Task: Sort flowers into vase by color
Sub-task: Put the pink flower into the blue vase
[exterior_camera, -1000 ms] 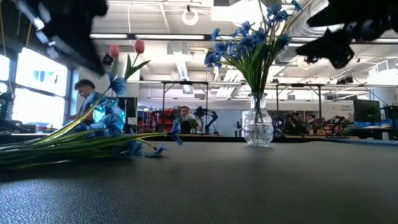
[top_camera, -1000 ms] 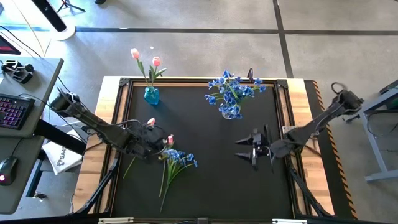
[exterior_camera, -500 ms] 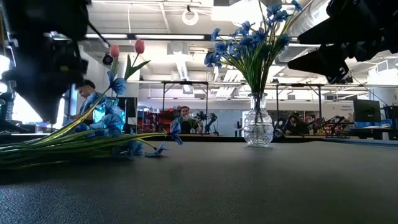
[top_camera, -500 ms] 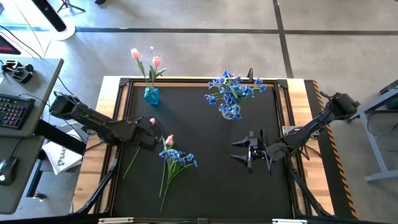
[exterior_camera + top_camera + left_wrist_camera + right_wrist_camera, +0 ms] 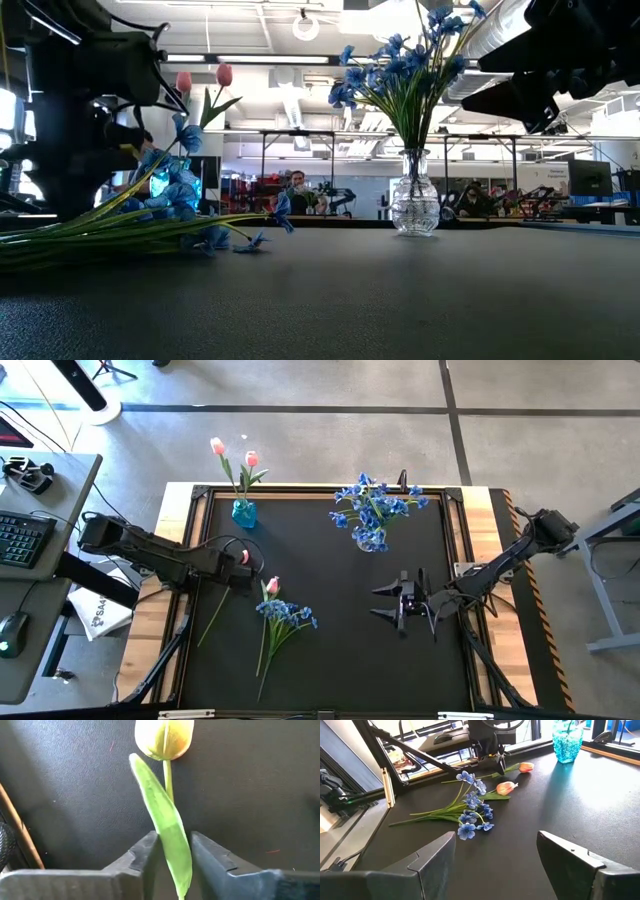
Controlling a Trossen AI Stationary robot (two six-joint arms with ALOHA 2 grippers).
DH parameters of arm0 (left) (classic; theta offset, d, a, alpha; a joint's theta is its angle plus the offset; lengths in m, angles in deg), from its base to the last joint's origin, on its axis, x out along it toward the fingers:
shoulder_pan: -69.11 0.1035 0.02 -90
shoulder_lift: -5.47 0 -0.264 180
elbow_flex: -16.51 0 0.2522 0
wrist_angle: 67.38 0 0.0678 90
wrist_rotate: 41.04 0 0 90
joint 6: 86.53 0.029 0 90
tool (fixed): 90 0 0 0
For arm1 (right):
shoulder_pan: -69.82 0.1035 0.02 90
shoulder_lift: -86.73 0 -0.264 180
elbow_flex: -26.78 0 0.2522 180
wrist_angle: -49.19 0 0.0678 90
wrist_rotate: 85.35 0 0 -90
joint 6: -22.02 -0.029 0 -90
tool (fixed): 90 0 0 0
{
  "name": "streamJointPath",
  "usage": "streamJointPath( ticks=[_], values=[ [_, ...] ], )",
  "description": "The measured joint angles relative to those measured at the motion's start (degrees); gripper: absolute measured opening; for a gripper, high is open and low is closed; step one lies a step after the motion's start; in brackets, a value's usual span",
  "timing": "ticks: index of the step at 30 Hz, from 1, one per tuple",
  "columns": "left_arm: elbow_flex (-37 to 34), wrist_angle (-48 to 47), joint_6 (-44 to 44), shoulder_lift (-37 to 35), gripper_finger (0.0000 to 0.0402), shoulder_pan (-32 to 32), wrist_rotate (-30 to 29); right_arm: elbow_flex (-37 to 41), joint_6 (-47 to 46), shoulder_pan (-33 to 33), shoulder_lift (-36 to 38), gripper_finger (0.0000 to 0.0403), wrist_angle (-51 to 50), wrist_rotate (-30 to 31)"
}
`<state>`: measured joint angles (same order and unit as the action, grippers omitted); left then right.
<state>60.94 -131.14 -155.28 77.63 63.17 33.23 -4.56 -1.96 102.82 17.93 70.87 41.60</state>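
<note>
Pink tulip [image 5: 165, 737] on the mat, its leaf between the left claw [image 5: 172, 852]'s narrowly parted fingers, grip uncertain

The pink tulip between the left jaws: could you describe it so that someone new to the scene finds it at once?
On the black table, go to its left side, where the left gripper reaches in. The pink tulip lies flat there, its leaf between the jaws. The other loose tulip lies apart, beside the blue blossoms.

Loose flowers [image 5: 275, 615] in front of vases [image 5: 371, 539]
</note>
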Motion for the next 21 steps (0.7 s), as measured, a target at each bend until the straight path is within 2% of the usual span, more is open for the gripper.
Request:
streamJointPath(
  ticks=[5,9,12,15,18,21],
  values=[
    [0.03,0.59,2.87,-0.04,0.0017,-0.01,0.16,0.00,-0.14,0.00,0.00,0.0275,0.00,-0.04],
    [2.03,0.48,4.93,-1.57,0.0009,-0.50,-2.14,-0.02,-0.14,0.00,0.00,0.0275,-0.02,-0.04],
    [5.46,1.80,9.14,-4.29,0.0003,-1.46,-8.01,-0.02,-0.16,0.00,0.00,0.0275,0.00,-0.07],
    [8.48,11.21,19.79,-8.56,0.0003,-2.25,-15.75,-0.02,-0.17,0.00,0.00,0.0275,0.00,-0.07],
    [8.98,26.86,36.26,-13.48,0.0001,-1.77,-22.17,-0.02,-0.15,0.00,0.00,0.0275,0.00,-0.07],
    [8.98,40.04,52.63,-18.22,0.0001,0.74,-25.78,-0.02,-0.17,0.00,0.00,0.0275,0.00,-0.07]
  ],
)
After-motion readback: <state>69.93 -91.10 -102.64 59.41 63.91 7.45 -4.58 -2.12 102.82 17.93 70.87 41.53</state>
